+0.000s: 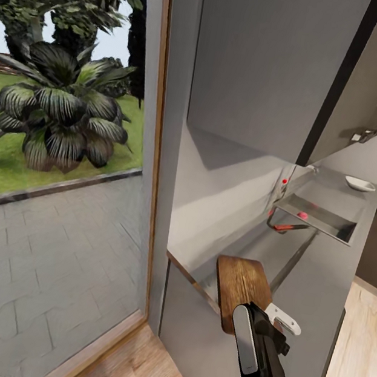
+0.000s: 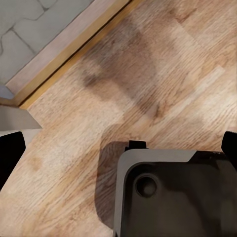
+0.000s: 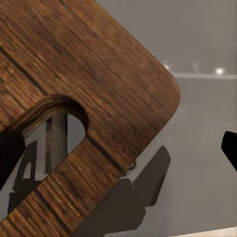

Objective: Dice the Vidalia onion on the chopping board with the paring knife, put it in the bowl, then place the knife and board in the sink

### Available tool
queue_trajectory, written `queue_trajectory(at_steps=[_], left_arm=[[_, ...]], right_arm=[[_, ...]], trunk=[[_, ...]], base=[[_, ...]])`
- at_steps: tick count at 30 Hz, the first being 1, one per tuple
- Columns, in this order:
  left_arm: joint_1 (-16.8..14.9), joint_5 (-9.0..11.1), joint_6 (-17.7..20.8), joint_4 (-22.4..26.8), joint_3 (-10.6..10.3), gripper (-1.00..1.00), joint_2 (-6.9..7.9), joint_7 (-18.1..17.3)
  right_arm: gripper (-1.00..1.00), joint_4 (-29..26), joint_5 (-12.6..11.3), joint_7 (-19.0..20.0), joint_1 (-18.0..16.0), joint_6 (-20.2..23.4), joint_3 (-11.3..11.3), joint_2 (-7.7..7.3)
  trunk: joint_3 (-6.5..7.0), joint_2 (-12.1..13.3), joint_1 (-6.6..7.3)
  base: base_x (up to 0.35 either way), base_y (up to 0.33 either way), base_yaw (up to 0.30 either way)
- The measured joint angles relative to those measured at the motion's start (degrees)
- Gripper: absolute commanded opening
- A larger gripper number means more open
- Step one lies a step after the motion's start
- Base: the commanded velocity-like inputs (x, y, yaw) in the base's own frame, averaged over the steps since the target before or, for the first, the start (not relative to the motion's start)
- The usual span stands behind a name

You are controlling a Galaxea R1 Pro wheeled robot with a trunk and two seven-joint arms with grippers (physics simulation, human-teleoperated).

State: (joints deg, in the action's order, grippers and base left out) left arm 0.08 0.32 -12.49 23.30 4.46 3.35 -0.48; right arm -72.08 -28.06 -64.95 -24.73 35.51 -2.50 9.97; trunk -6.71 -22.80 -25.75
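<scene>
The brown chopping board (image 1: pixel 242 285) lies at the near end of the grey countertop (image 1: pixel 315 277), its near end overhanging the edge. My right gripper (image 1: pixel 273 325) hovers over that end. In the right wrist view the board's slot handle (image 3: pixel 54 116) sits close below the right gripper (image 3: pixel 118 153), whose fingers (image 3: pixel 9 158) are spread wide and open. Farther along is the sink (image 1: pixel 344 230), with the orange-red paring knife (image 1: pixel 283 227) at its near edge. A small pink thing (image 1: pixel 302 215) rests in the basin. The white bowl (image 1: pixel 359 184) stands beyond. My left gripper (image 2: pixel 118 148) hangs open over the wooden floor.
A tall window (image 1: pixel 63 131) with a wooden frame is at the left, and a grey wall cabinet (image 1: pixel 265 60) hangs over the counter. The tap's red knob (image 1: pixel 284 181) shows by the sink. The robot's dark base (image 2: pixel 173 197) is below the left gripper.
</scene>
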Motion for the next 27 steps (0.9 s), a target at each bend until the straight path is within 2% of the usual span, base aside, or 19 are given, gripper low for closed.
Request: queue_trajectory(at_steps=[27], left_arm=[[0.0,0.0,0.0,-0.1,0.0,1.0,0.0,0.0]], right_arm=[[1.0,-0.8,-0.1,-0.1,0.0,-0.3,0.0,0.0]], trunk=[[-1.94,0.0,0.01]], base=[[0.0,0.0,0.0]])
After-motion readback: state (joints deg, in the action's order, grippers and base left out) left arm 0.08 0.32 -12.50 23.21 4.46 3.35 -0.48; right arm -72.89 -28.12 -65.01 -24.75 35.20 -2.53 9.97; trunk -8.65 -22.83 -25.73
